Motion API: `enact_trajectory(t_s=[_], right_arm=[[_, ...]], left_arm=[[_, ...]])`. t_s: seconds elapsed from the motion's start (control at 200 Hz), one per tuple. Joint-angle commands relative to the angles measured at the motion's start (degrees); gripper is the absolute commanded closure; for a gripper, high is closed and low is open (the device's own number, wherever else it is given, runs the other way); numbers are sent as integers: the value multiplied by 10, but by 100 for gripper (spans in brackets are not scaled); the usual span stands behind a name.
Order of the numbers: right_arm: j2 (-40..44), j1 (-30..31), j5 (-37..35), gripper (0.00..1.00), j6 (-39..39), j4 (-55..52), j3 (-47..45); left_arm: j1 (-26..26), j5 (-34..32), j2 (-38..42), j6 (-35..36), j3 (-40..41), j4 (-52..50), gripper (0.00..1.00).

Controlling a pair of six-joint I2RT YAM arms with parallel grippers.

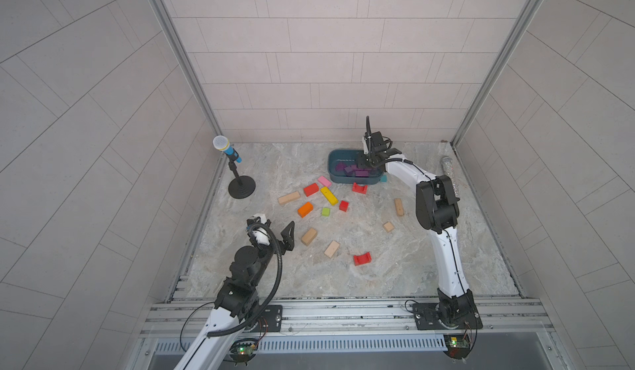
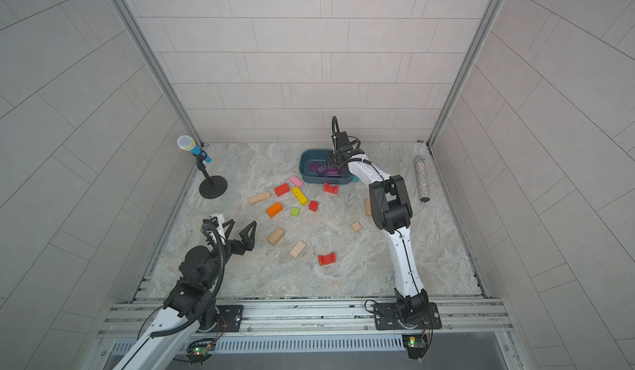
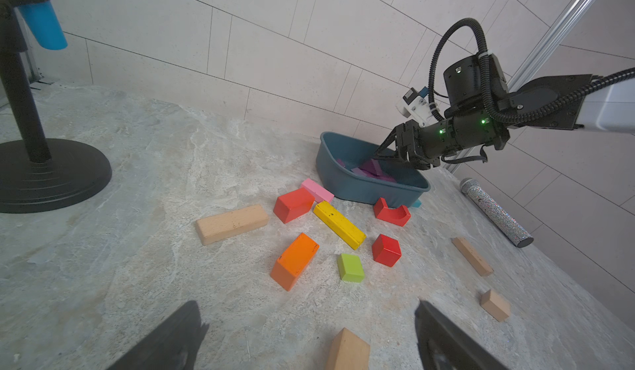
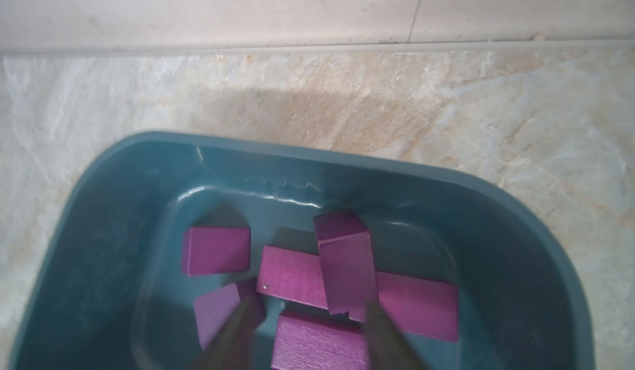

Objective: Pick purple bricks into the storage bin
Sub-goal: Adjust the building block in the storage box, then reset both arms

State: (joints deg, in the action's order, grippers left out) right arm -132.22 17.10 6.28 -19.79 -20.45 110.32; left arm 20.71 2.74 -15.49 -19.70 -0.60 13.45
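1. We see the right arm (image 1: 443, 248) rise from the near rail (image 1: 343, 311), bend at a raised elbow and reach away to the bin (image 1: 332, 165). The bin sits on the table (image 1: 395, 275) close to the back wall (image 1: 343, 76), right of centre.
2. The right gripper (image 3: 381, 151) points down inside the bin. Its fingers (image 4: 233, 337) are blurred and stand apart, and we see nothing clamped between them.
3. The left arm (image 1: 240, 268) leans low over the near left of the table. The left gripper (image 2: 240, 229) hovers above bare table with its jaws spread wide, holding nothing.
4. We count five purple bricks (image 4: 292, 279) in the right wrist view, all inside the bin. One has a peaked top, one is cube-like and two lie flat. The fifth leans tilted across the long flat one, right by the right gripper's fingertips.
5. On the table outside the bin we count four red blocks (image 1: 311, 189), two of them with an arch cut, and five plain wood blocks (image 1: 288, 198).
6. There is one pink block (image 1: 324, 181), one yellow block (image 1: 329, 195), one orange block (image 1: 305, 209) and one green block (image 1: 325, 211).
7. The pink block lies just beside the bin's near left corner, and one red arch block lies just beside its near wall.
8. We count two microphones (image 1: 226, 150). One has a blue handle and sits on a black stand (image 1: 241, 187) at the far left. The other is glittery silver and lies at the far right.
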Motion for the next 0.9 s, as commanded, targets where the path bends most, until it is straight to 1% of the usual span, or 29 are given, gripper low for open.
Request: enact_trajectory(t_s=[0.0,0.135,0.25,0.3,0.4,0.515,0.56,0.61,0.67,0.741,0.821,0.896], right_arm=[[77,5,-1,0,23,15,-49],[178,5,12,0,48,92,-174],[295,4,42,0,81,209,-341],[350,4,35,0,90,271,-419],[474,3,-28,0,124,382,-564],[609,3,-116,0,207,494,-719],[650,3,-165,0,239,529,-779],[688,0,-245,0,248,561,-833],[717,-10,-328,0,245,584,-881],[726,-32,-371,0,236,602,-925],[705,-56,-377,0,219,613,-949],[662,-62,-381,0,223,637,-956]], left_arm=[[1,2,-1,-1,17,14,0],[1,2,1,-1,17,14,0],[1,4,4,-2,16,12,0],[2,5,8,-1,17,8,0],[2,4,18,-2,16,1,0],[2,2,27,-4,16,-7,0],[1,0,26,-4,15,-6,0],[2,-3,24,-3,12,-5,0],[2,-11,18,2,4,-3,0],[2,-32,0,12,-16,1,0],[2,-69,-37,26,-40,11,0],[1,-126,-85,43,-61,26,0]])
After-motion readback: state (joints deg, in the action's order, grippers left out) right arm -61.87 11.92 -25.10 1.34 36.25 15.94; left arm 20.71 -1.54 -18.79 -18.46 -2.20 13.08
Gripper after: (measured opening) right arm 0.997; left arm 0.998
